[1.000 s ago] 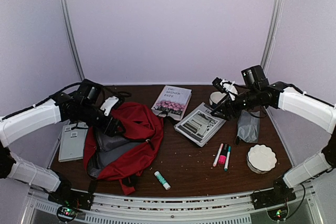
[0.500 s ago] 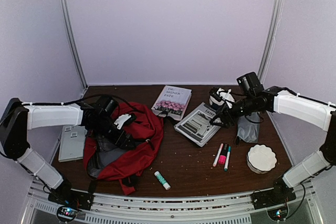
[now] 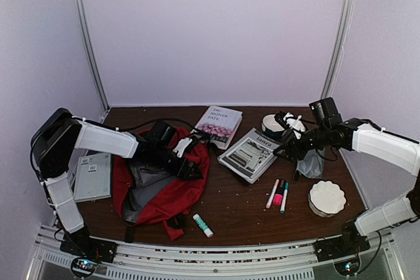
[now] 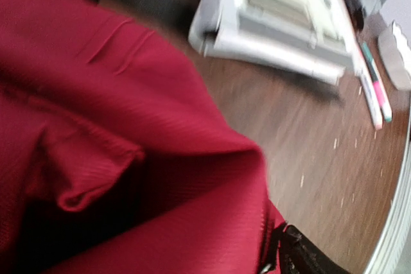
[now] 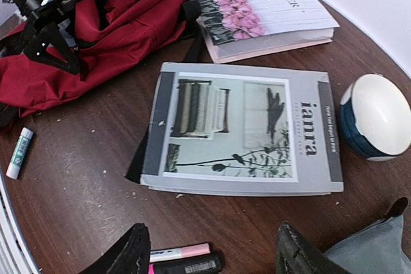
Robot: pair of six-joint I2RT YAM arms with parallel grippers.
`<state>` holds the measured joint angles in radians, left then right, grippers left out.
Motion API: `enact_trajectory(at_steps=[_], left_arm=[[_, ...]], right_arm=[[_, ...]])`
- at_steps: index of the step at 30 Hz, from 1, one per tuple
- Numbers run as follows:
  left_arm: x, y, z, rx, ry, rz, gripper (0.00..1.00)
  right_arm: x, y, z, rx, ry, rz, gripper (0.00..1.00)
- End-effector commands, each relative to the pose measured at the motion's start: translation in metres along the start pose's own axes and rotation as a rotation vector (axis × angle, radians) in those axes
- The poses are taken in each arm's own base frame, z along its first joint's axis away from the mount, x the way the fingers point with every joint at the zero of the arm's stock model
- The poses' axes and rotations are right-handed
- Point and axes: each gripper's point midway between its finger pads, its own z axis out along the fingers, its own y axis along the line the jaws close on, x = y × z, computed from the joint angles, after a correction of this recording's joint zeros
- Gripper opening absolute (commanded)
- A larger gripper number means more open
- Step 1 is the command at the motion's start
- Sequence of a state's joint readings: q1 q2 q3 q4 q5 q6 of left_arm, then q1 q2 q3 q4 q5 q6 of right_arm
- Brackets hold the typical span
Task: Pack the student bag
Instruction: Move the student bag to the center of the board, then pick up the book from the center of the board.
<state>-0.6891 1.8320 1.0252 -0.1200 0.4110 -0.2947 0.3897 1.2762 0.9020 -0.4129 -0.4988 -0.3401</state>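
Note:
The red student bag (image 3: pixel 164 191) lies at the table's left, its grey lining (image 3: pixel 141 181) showing. My left gripper (image 3: pixel 189 166) reaches across it to its right edge. In the left wrist view red fabric (image 4: pixel 128 126) fills most of the frame and hides one finger. The other black fingertip (image 4: pixel 308 258) stands far out beside the zip, so the jaws are wide apart. My right gripper (image 5: pixel 212 248) is open and empty, hovering well above the right edge of the "ianra" magazine (image 5: pixel 241 126), beside the grey pouch.
A flowered book (image 3: pixel 216 126) and a white-and-blue bowl (image 3: pixel 270 122) sit at the back. The small grey pouch (image 3: pixel 310 162), three markers (image 3: pixel 279 195) and a white scalloped dish (image 3: pixel 327 197) are at the right. A glue stick (image 3: pixel 203 225) lies in front. A grey notebook (image 3: pixel 92 175) lies far left.
My left gripper has swept right across the bag to its right edge, and the bag has shifted a little right. The right gripper has drifted slightly right, still open.

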Motion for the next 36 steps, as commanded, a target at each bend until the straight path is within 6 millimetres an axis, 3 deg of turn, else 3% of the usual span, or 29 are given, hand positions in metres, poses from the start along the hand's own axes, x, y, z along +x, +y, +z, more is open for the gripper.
enact_trajectory(at_steps=[1, 3, 6, 10, 13, 17, 20, 24, 26, 27, 32, 36], left_arm=[[-0.084, -0.003, 0.007, -0.037, -0.264, 0.056, 0.72], [-0.089, 0.004, 0.003, -0.088, -0.262, 0.033, 0.71], [-0.08, -0.012, -0.014, -0.05, -0.27, 0.014, 0.73], [-0.052, -0.042, -0.032, -0.031, -0.2, 0.058, 0.74], [-0.039, -0.076, -0.043, -0.023, -0.151, 0.132, 0.74], [-0.034, -0.107, -0.054, -0.065, -0.146, 0.224, 0.73], [-0.055, -0.12, -0.056, -0.064, -0.191, 0.228, 0.72], [-0.105, -0.119, -0.05, -0.156, -0.259, 0.239, 0.75], [-0.126, -0.111, -0.037, -0.225, -0.254, 0.244, 0.78], [-0.146, -0.114, -0.037, -0.248, -0.277, 0.246, 0.78], [-0.18, -0.095, -0.004, -0.298, -0.271, 0.195, 0.82], [-0.193, -0.074, 0.017, -0.272, -0.268, 0.095, 0.82]], right_arm=[[-0.006, -0.031, -0.006, 0.114, -0.068, 0.062, 0.67], [-0.011, -0.04, -0.01, 0.15, -0.077, 0.103, 0.67], [-0.019, -0.044, -0.016, 0.163, -0.089, 0.179, 0.65], [-0.02, -0.047, -0.017, 0.159, -0.098, 0.333, 0.62], [-0.018, -0.046, -0.016, 0.132, -0.107, 0.445, 0.57], [-0.012, -0.04, -0.007, 0.075, -0.051, 0.591, 0.59], [-0.003, -0.034, 0.007, 0.023, -0.01, 0.7, 0.54], [0.005, -0.031, 0.02, -0.018, 0.012, 0.809, 0.5], [0.015, -0.034, 0.026, 0.006, 0.033, 0.86, 0.5], [0.019, -0.036, 0.027, 0.014, 0.034, 0.883, 0.49], [0.039, -0.029, 0.042, -0.014, 0.074, 0.991, 0.46], [0.053, -0.026, 0.058, -0.047, 0.091, 1.057, 0.45]])
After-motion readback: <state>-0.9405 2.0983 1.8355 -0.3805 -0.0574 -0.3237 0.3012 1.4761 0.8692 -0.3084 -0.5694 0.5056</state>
